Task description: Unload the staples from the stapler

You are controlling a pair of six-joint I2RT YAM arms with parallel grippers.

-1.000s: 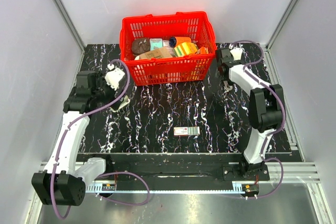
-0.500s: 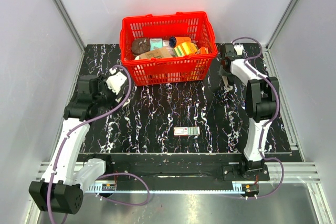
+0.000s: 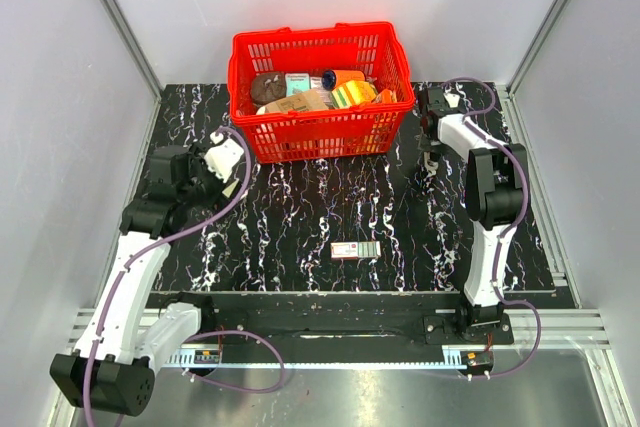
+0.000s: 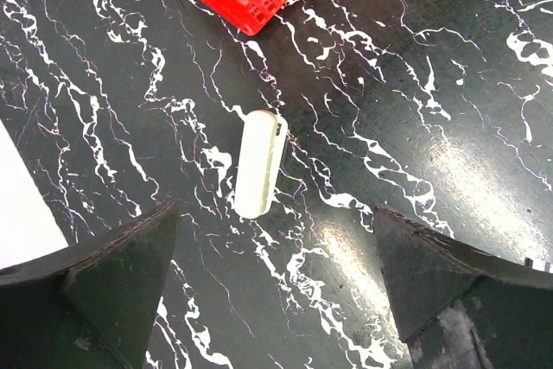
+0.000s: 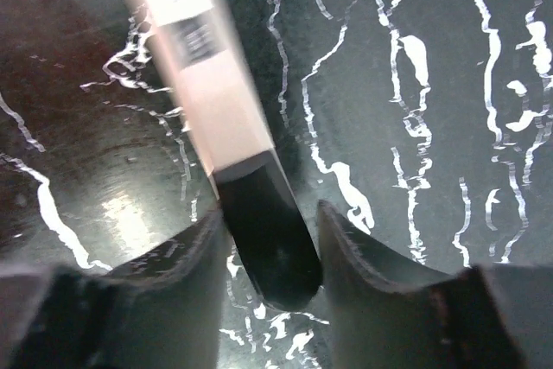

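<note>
You have the stapler [image 4: 259,164] lying flat on the tabletop [image 3: 300,217] in its far left part, just off the near left corner of the red basket [image 3: 320,137], with a strip of bare tabletop between the two. In your left wrist view it shows as a slim cream bar with rounded ends and a dark strip down one long side. Your left gripper [image 4: 273,218] hangs over it released, jaws spread wide, one finger well out to each side of the stapler and neither touching it; the stapler's long axis runs crosswise to the line between the fingers. Your right gripper [image 5: 270,220] sits near the far right corner of the tabletop, beside the basket's right end, and it is clenched on a pale bar-shaped item [image 5: 216,101]: both fingers press the item's black rounded end, while the pale part with a white label reaches out ahead of the fingertips over the tabletop. That item is blurred in your right wrist view, so you cannot tell what it is. The basket stands against the middle of the far edge, filled with assorted packages [image 3: 300,99]. A small flat red-and-white box [image 3: 355,250] lies alone toward the middle of the near edge, well apart from both grippers and from the stapler.
</note>
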